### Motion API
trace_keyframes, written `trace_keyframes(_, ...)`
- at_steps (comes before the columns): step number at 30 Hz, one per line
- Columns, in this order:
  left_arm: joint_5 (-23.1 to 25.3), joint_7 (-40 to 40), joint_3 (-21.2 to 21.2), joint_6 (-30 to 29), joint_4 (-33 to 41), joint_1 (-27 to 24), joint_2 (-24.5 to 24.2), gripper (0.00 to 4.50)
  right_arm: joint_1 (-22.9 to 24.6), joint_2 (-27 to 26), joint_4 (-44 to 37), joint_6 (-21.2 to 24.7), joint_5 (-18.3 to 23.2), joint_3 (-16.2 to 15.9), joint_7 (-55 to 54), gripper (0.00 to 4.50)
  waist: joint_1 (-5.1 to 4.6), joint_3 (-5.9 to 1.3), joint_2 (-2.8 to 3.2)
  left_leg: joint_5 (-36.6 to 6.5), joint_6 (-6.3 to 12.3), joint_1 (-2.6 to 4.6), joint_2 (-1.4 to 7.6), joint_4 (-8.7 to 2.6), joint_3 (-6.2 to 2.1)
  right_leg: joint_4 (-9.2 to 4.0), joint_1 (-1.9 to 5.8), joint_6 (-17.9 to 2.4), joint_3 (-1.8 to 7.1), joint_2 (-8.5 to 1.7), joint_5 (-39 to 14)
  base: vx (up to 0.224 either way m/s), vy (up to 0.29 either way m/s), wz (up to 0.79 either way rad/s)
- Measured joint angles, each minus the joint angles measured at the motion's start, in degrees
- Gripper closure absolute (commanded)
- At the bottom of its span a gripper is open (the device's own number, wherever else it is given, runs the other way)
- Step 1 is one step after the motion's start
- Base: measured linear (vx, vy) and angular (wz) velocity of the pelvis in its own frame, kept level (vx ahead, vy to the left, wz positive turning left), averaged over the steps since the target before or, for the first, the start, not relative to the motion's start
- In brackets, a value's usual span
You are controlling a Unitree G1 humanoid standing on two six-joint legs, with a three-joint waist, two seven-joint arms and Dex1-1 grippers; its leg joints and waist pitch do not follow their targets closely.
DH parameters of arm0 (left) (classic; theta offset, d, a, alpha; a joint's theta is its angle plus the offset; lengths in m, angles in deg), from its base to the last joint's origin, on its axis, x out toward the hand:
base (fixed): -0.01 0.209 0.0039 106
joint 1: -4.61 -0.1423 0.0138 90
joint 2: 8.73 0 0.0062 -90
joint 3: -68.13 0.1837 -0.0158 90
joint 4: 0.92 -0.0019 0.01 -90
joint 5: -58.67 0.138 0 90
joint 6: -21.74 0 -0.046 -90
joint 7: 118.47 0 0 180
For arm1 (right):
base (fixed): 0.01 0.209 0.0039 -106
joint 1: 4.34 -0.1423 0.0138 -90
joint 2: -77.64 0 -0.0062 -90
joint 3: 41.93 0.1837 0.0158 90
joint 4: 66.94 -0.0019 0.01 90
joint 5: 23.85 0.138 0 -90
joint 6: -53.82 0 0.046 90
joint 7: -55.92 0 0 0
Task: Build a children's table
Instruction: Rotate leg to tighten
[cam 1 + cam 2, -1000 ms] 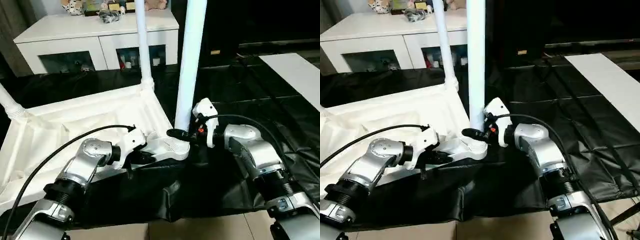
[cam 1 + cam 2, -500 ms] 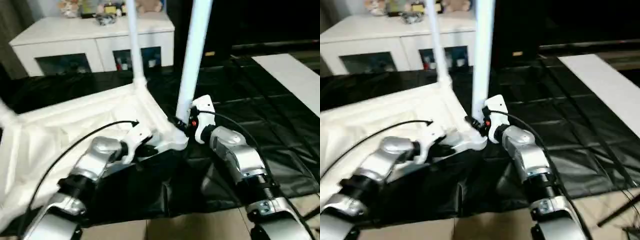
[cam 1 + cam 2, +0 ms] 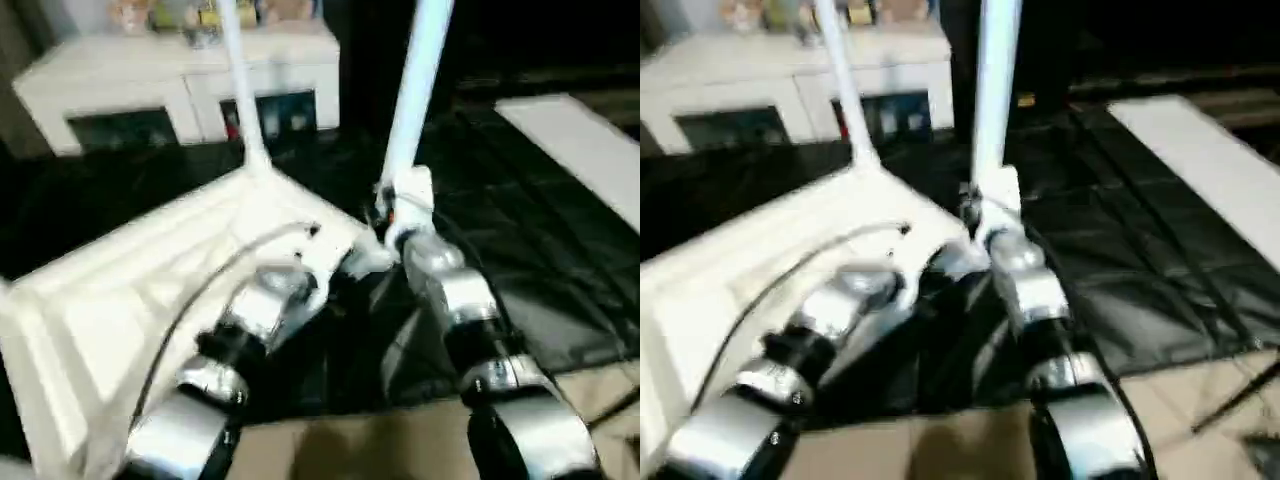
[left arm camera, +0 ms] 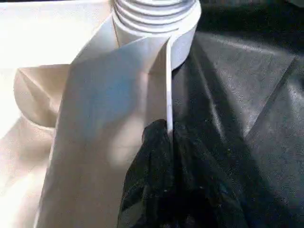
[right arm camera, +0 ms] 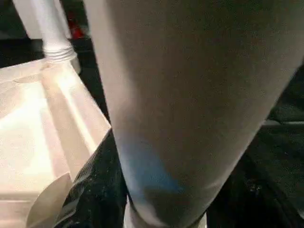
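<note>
Gripping blurred shapes: left hand [image 3: 335, 268] closed on white ribbed plastic tabletop [image 3: 120, 290] rim; right hand [image 3: 385, 215] clasps white tapered leg [image 3: 412, 90], fingertips hidden.

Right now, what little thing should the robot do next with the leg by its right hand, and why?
Probably keep twisting that leg tighter into its corner socket. The right gripper is at the leg's base, and the left gripper pinches the tabletop rim beside the socket to steady it. The leg leans a bit, so it may not be fully screwed in; the pictures are too blurry to be sure.
</note>
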Motion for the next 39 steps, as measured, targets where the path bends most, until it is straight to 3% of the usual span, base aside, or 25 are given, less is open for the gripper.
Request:
trace_keyframes(3, 0.0, -0.01, -0.15, -0.36, -0.17, 0.0, -0.16, 4.5, -0.69, -0.54, 1.76, -0.99, -0.16, 0.14, -0.57, 2.67, -1.19, -0.03, -0.11, -0.04, 0.06, 0.23, -0.02, -0.16, 0.47, -0.39, 0.32, -0.17, 0.38, -0.05, 0.91, 0.0, 0.0, 0.0)
trace_keyframes(9, 0.03, -0.35, -0.24, -0.35, -0.1, 0.01, -0.5, 4.5, -2.01, -1.04, 3.79, -1.67, -0.21, 0.47, -1.06, 2.67, -1.42, -0.02, -0.26, -0.04, 0.05, 0.13, -0.02, -0.71, 0.51, -0.52, 0.13, -0.11, 0.34, -0.05, 0.87, 0.0, 0.0, 0.0)
trace_keyframes(18, 0.01, 0.4, -0.15, -0.07, 0.36, 0.01, -1.74, 4.5, -4.14, -0.97, 6.87, -3.9, -0.64, 1.04, 2.05, 2.67, -2.81, 0.31, 0.13, -0.05, 0.04, -0.08, 0.1, -0.93, 0.35, -1.1, 0.23, 0.08, -0.79, -0.53, 0.76, 0.0, 0.0, 0.0)
trace_keyframes(19, 0.0, 0.79, -0.12, 0.18, 0.38, 0.01, -2.02, 4.5, -4.32, -0.82, 6.98, -3.9, -0.64, 1.06, 2.68, 2.11, -2.91, 0.34, 0.17, -0.05, 0.04, -0.12, 0.1, -1.13, 0.35, -1.32, 0.25, 0.11, -0.86, -0.53, 0.74, 0.0, 0.0, 0.0)
trace_keyframes(23, 0.02, 1.29, -0.16, 1.27, 0.63, 0.01, -3.2, 4.5, -4.19, -0.79, 8.36, -2.57, 0.73, 1.21, 5.87, 1.88, -3.46, 0.65, 0.24, -0.05, 0.04, -0.36, 0.06, -1.49, 0.36, -1.63, 0.08, 0.12, -0.89, -0.54, 0.74, 0.0, 0.0, 0.0)
trace_keyframes(25, 0.01, 1.48, -0.17, 1.71, 1.29, 0.09, -3.83, 4.5, -4.16, -0.11, 8.48, -1.67, 1.3, 1.74, 7.29, 1.71, -3.7, 0.91, 0.43, -0.05, 0.04, -0.88, 0.06, -1.49, 0.35, -1.6, -0.36, 0.12, -0.87, -0.56, 0.74, 0.0, 0.0, 0.0)
trace_keyframes(28, 0.01, 1.9, -0.17, 2.53, 1.53, 0.34, -4.41, 4.5, -4.21, 0.79, 7.25, -0.57, 1.57, 2.05, 9.81, 1.35, -3.54, 0.93, 0.45, 0.0, 0.06, -1.83, 0.06, -1.34, 0.48, -1.44, -0.9, -0.16, -0.59, -0.57, 1.8, 0.0, 0.0, 0.0)
trace_keyframes(34, 0.01, 2.81, -0.14, 4.14, 1.8, 0.54, -5.12, 4.5, -4.17, 2.48, 4.4, 1.73, 2.42, 2.08, 13.28, 0.86, -2.73, 0.95, 0.42, 0.31, 0.22, -2.05, 0.2, -1.03, 0.92, -0.5, -1.41, -0.53, -0.31, -0.76, 4.01, 0.0, 0.0, 0.0)
trace_keyframes(37, 0.0, 2.93, -0.14, 4.52, 1.99, 0.94, -5.33, 4.5, -3.79, 3.07, 3.22, 1.67, 3.4, 2.39, 15.17, 1.28, -2.17, 0.91, 0.47, 1.0, -0.01, -2.27, 0.44, -0.92, 1.04, -0.18, -1.69, -0.23, -0.31, -0.76, 5.45, 0.019, -0.012, 0.02)
trace_keyframes(39, -0.01, 3.33, -0.14, 4.92, 2.04, 1.15, -5.37, 4.5, -3.11, 3.6, 1.99, 1.73, 3.81, 2.74, 16.27, 1.24, -1.34, 0.82, 0.59, 1.29, 0.46, -2.4, 0.69, -0.9, 1.16, 0.23, -1.93, 0.13, -0.35, -0.71, 5.29, 0.061, -0.035, 0.05)
